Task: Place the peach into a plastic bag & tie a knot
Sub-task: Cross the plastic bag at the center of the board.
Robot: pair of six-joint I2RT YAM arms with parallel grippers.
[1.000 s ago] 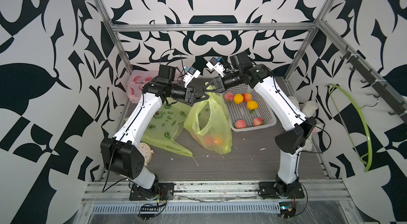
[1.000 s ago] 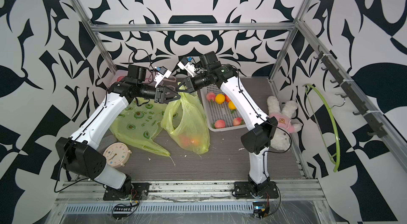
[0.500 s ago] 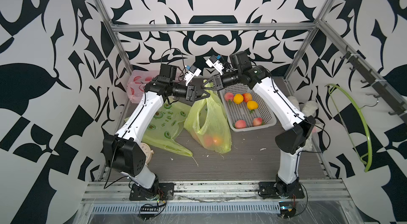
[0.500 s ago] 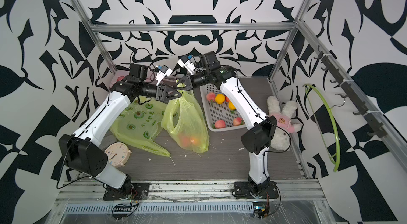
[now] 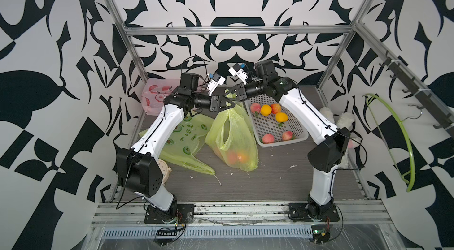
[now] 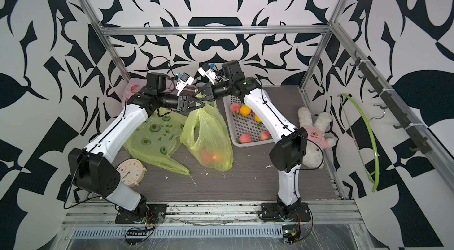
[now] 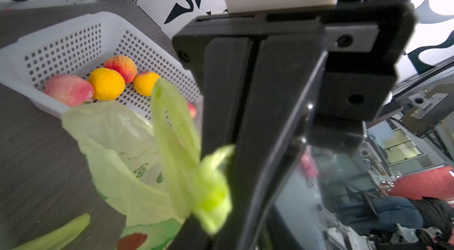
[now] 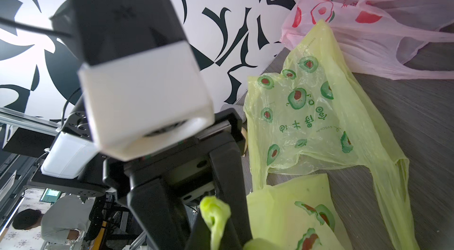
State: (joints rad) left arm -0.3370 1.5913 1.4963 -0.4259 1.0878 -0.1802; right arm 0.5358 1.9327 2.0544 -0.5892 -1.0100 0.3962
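Observation:
A yellow-green plastic bag (image 5: 233, 135) (image 6: 208, 133) stands mid-table, pulled up by its handles. A peach (image 5: 230, 157) and an orange (image 5: 243, 157) lie in its bottom. My right gripper (image 5: 226, 92) (image 6: 198, 91) is open around a bunched bag handle (image 8: 215, 212) above the bag. My left gripper (image 5: 232, 106) (image 6: 204, 106) meets it tip to tip. Its fingers (image 8: 228, 162) are closed together at that handle (image 7: 211, 197). The left wrist view is blurred there, so contact with the handle is unclear. Loose peaches (image 5: 255, 107) and oranges (image 5: 266, 110) lie in the white basket (image 5: 282, 142).
A flat avocado-print bag (image 5: 186, 138) lies under the left arm, and a pink bag (image 5: 154, 96) sits at the back left. A clock (image 6: 129, 171) sits by the left arm's base. A plush rabbit (image 6: 313, 135) lies right of the basket, near a green hanger (image 6: 368, 138).
The left gripper's jaws have narrowed beside the bag handle. Both arms stay almost where they were, with the right gripper open around the handle.

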